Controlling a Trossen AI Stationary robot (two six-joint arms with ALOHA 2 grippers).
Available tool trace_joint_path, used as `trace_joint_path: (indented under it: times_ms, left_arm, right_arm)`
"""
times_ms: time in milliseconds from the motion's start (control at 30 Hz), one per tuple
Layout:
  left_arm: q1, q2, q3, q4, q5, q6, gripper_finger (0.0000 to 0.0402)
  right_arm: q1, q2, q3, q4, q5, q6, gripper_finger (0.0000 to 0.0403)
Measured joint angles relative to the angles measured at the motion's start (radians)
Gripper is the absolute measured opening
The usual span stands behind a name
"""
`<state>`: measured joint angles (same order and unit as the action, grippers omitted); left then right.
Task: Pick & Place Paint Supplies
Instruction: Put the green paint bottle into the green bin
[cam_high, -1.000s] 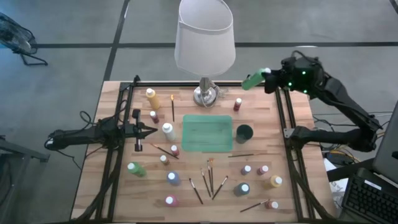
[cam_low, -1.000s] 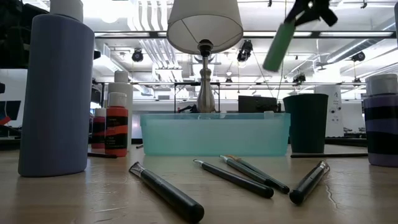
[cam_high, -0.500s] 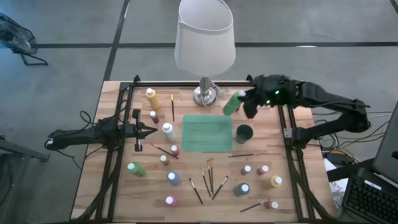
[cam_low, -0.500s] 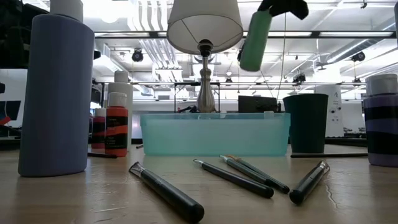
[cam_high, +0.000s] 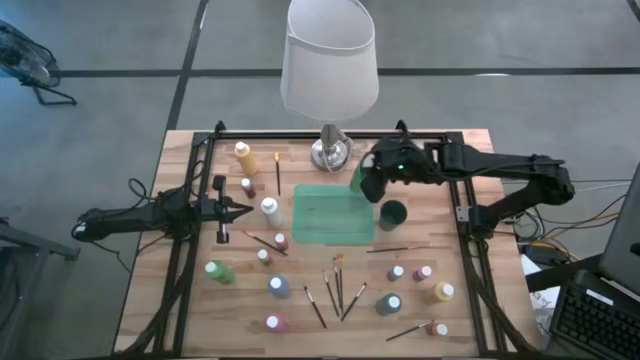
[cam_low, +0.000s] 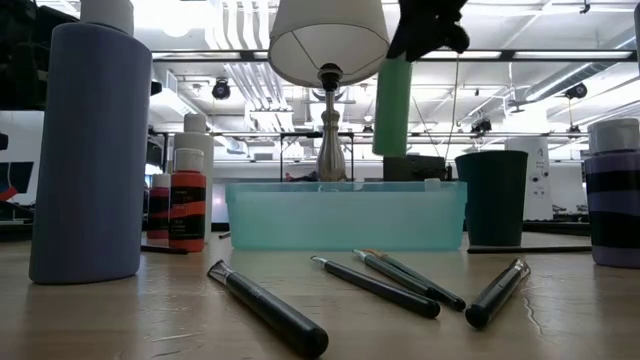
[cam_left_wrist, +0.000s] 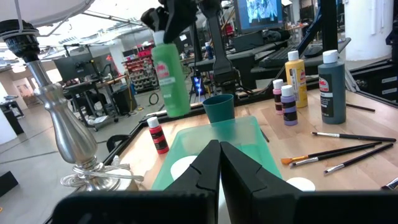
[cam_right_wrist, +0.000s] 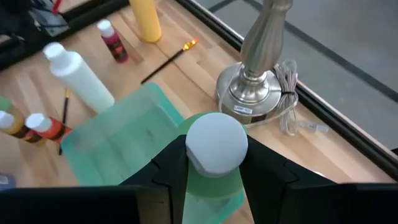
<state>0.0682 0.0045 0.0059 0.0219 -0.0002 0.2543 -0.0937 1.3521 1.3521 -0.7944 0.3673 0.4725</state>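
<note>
Right gripper (cam_high: 372, 178): it clamps a green paint bottle (cam_high: 358, 176) by the neck; in the high view the bottle hangs over the tray's corner at 2 o'clock, close to the lamp base.
Left gripper (cam_high: 240, 210): fingers pressed together on nothing, parked at 9 o'clock of the table, pointing to the tray.
High view, surface: a wooden table (cam_high: 190, 300) with a green tray (cam_high: 332, 214) in the middle and a dark cup (cam_high: 393, 213) just beside it at 3 o'clock. A lamp (cam_high: 330, 70) stands at 12 o'clock. Small bottles and paintbrushes (cam_high: 338, 285) lie scattered around, mostly toward 6 o'clock.
High view, change: one second ago the right arm held the bottle out past the table's 1 o'clock corner; now it is over the tray's edge.
Low view: the green bottle (cam_low: 392, 105) hangs upright, clear above the tray (cam_low: 345, 214); before, it was tilted and more toward 3 o'clock. A big room with ceiling lights is behind.
Left wrist view: only here the shut fingers (cam_left_wrist: 205, 165) show near, with the green bottle (cam_left_wrist: 171, 78) in the air beyond the tray.
Right wrist view: only here the white cap (cam_right_wrist: 216, 142) is seen between the fingers (cam_right_wrist: 171, 163), with the lamp's silver base (cam_right_wrist: 256, 84) and its cord nearby.
</note>
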Motion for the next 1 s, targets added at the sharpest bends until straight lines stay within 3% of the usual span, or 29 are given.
trace_joint_path:
  times_ms: [267, 1000]
  left_arm:
    - [0.0, 0.0, 0.0, 0.0, 0.0, 0.0, 0.0016]
    - [0.0, 0.0, 0.0, 0.0, 0.0, 0.0, 0.0016]
  right_arm:
    - [0.008, 0.065, -0.03, 0.039, 0.0, -0.001, 0.0111]
    - [0.008, 0.037, -0.319, 0.268, 0.0, 0.098, 0.0125]
